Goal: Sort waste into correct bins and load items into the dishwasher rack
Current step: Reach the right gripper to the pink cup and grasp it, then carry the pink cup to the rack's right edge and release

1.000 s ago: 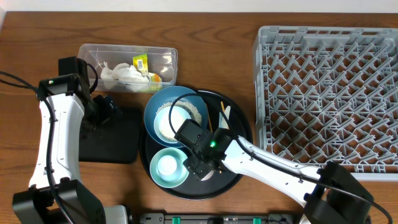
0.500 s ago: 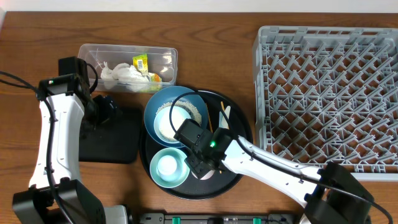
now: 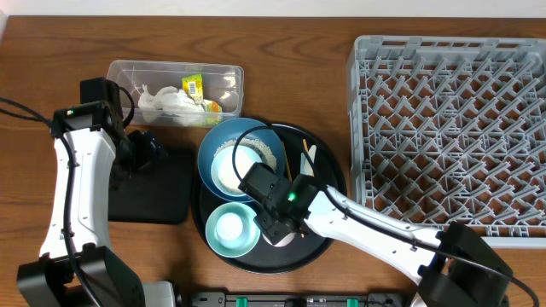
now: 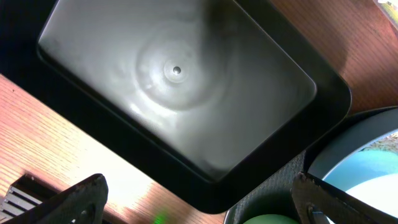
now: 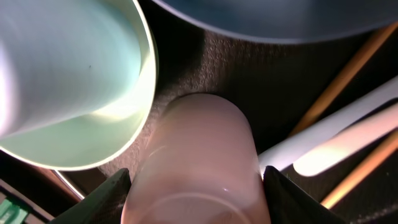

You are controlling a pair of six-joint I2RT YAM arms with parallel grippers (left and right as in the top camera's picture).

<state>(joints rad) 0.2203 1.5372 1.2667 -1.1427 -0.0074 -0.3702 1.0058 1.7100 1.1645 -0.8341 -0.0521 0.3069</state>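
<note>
right claw [image 5: 196, 190] has closed around the white cup [image 5: 198, 140]

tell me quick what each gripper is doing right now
Left gripper: open, holding nothing, above the shallow black rectangular tray.
Right gripper: closed on the small white cup, touching both its sides.

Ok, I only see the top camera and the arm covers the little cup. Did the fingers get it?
Observer: The right wrist camera shows the white cup between the right fingers, which seem to touch both its sides.
Operator: What's next to it?
Observer: The white spoon lies close beside it, hidden from you.
Operator: And the other arm?
Observer: Its wrist camera shows the left fingers wide open above the black tray, nothing on its floor.
</note>
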